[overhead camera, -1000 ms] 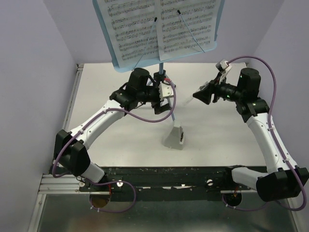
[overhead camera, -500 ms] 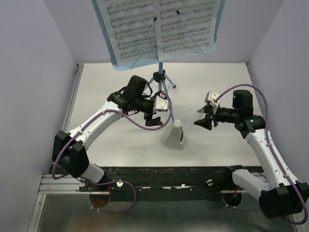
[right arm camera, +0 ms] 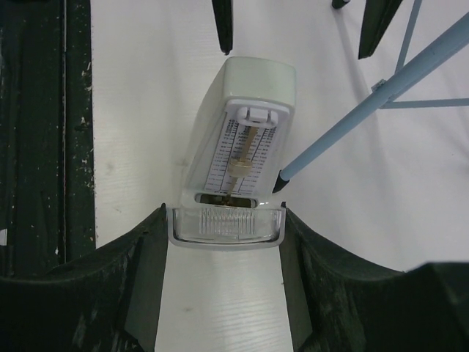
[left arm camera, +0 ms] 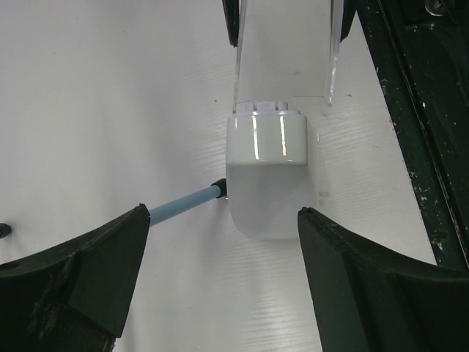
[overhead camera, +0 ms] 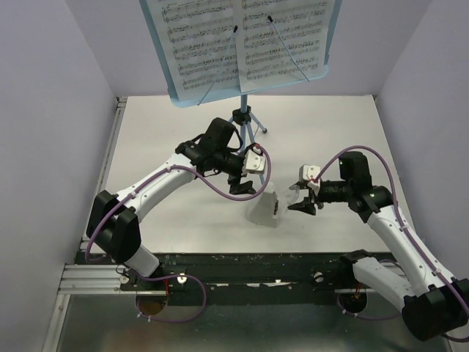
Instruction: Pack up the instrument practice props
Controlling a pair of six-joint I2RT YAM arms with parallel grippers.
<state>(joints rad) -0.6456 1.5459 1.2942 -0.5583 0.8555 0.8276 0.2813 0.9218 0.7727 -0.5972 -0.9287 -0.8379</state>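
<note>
The light-blue music stand stands at the back of the table on tripod legs, with two white sheet-music pages held on its tray by thin wires. One leg's tip ends next to a white metronome at the table's middle. My left gripper is open and empty just behind the metronome, fingers apart from it. My right gripper holds a clear plastic cover at the metronome's right; in the right wrist view the fingers grip the cover's sides. The stand leg runs past at right.
The white table is walled by lilac panels on the left, back and right. A black rail with the arm bases runs along the near edge, close to the metronome.
Both grippers have come down and inward to the metronome. The right gripper moved left and lower; the left gripper moved down and nearer. The stand and pages have not moved.
</note>
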